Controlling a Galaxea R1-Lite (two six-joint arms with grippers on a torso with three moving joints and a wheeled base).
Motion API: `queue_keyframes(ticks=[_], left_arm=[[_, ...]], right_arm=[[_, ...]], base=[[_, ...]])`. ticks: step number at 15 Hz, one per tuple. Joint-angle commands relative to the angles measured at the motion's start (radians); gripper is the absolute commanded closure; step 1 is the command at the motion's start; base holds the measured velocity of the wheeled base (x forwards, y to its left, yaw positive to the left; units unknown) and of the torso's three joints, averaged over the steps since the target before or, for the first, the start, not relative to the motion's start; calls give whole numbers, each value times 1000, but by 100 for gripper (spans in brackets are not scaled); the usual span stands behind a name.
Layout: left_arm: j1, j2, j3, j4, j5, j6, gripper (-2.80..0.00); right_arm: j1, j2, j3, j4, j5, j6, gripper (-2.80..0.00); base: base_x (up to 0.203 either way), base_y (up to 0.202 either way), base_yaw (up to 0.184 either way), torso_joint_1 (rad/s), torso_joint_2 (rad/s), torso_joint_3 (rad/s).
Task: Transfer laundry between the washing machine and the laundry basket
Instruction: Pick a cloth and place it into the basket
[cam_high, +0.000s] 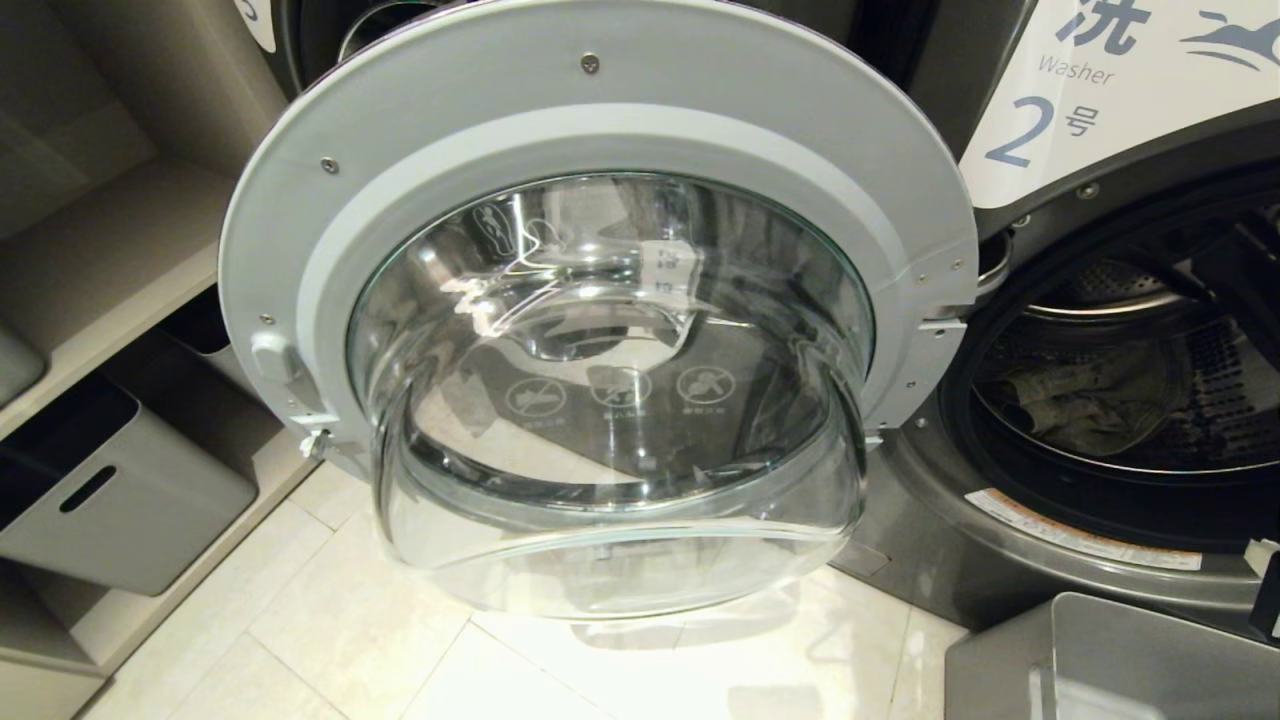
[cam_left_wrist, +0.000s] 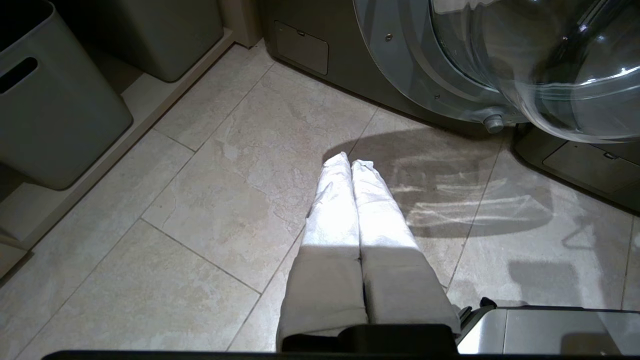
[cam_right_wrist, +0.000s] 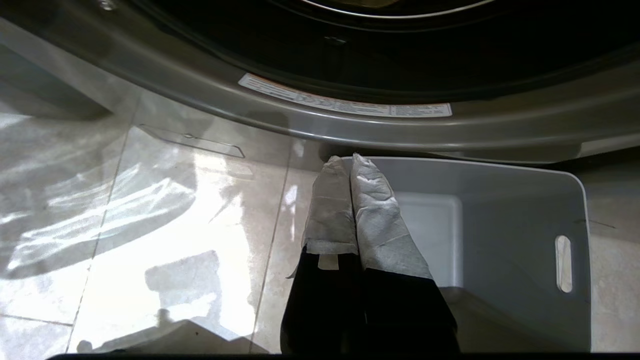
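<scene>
The right gripper (cam_right_wrist: 351, 159) has its jaws pressed together on nothing, tips over the near rim of the basket (cam_right_wrist: 500, 220), just below the washer's (cam_right_wrist: 200, 90) door sill. The left gripper (cam_left_wrist: 350, 159), jaws likewise together and empty, hangs over the floor tiles (cam_left_wrist: 175, 225) near the swung-open door (cam_high: 600, 330). The laundry (cam_high: 1085, 400) lies inside the drum (cam_high: 1220, 400), behind the open port. Grey bins sit on the low shelf at left.

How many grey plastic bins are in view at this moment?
At least 3. The laundry basket stands on the floor below the washing machine opening; at least two other bins sit on the low shelf at left. Others may be out of view.
</scene>
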Motion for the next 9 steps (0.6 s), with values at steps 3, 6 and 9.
queue_keyframes(ticks=[3,6,9], left_arm=[[1,-1,0,0,0,0,0],[1,-1,0,0,0,0,0],[1,-1,0,0,0,0,0]], right_arm=[[-56,85,27,-100,1,-4,0],[-62,197,41,-213,3,-7,0],[-85,330,38,-378,0,-11,0]], base=[[0,0,0,0,0,0],[0,0,0,0,0,0],[0,0,0,0,0,0]])
